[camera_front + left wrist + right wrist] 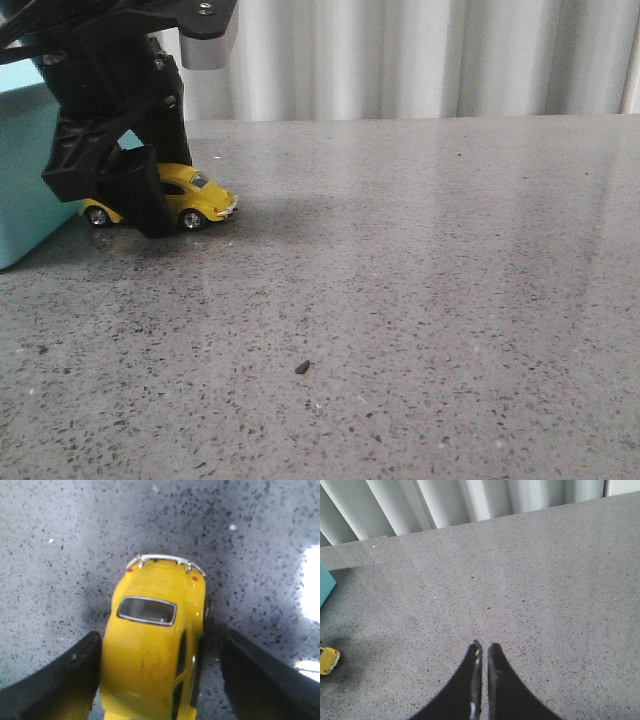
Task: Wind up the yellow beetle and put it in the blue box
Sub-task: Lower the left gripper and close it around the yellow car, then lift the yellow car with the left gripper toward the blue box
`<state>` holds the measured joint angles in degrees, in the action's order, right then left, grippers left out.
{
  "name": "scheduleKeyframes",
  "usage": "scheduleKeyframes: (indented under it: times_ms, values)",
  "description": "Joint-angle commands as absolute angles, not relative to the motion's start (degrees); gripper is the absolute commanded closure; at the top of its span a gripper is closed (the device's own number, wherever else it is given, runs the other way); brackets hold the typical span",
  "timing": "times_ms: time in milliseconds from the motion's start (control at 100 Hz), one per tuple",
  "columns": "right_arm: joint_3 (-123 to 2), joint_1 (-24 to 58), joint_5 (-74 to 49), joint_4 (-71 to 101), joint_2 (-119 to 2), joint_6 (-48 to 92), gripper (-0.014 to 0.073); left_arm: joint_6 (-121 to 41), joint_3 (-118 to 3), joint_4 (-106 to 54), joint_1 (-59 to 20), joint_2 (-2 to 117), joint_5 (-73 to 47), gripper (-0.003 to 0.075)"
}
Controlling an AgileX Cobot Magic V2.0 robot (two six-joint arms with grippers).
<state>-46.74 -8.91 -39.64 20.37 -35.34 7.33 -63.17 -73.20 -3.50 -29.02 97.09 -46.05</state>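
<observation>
Yellow beetle [150, 650] sits on its wheels on the speckled grey table [420, 300], between the spread jaws of the left gripper [157, 680]; one finger [65, 680] touches its flank, the other stands just clear. Blue box [25, 170] rises close behind. Right gripper [484, 652], well apart, has its jaws pressed together on nothing.

One yellow beetle [195, 200] stands on the worktop [420, 300]. One blue box [25, 170] sits at the left edge. Two grippers show: the left gripper [155, 680], with two black fingers [60, 680], one on each side of the beetle, and the right gripper [483, 650], also with two fingers, their tips almost touching. One small dark speck [302, 367] lies on the worktop. One pleated curtain [420, 55] hangs behind. Two of the beetle's wheels show in the front view.
</observation>
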Motion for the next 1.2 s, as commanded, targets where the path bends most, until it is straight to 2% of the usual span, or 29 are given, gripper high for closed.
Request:
scheduleKeyframes:
  times_ms: [0,240,600,840,1190]
  values:
    - [-48.1,-8.7,-35.3,21.2,-35.4,7.8,0.0654,-62.9,-74.6,-3.5,-28.3,96.0,-43.7,0.0298]
    - [-48.1,-8.7,-35.3,21.2,-35.4,7.8,0.0654,-62.0,-74.6,-3.3,-28.1,96.0,-44.6,0.0391]
    - [-48.1,-8.7,-35.3,21.2,-35.4,7.8,0.0654,-62.0,-77.0,-3.3,-28.2,96.0,-46.0,0.0578]
    - [-48.1,-8.7,-35.3,21.2,-35.4,7.8,0.0654,-62.0,-82.4,-3.7,-28.2,96.0,-49.8,0.0658]
    - [-48.1,-8.7,-35.0,21.2,-35.4,7.8,0.0654,-62.0,-93.5,-9.9,-28.2,95.7,-52.2,0.0735]
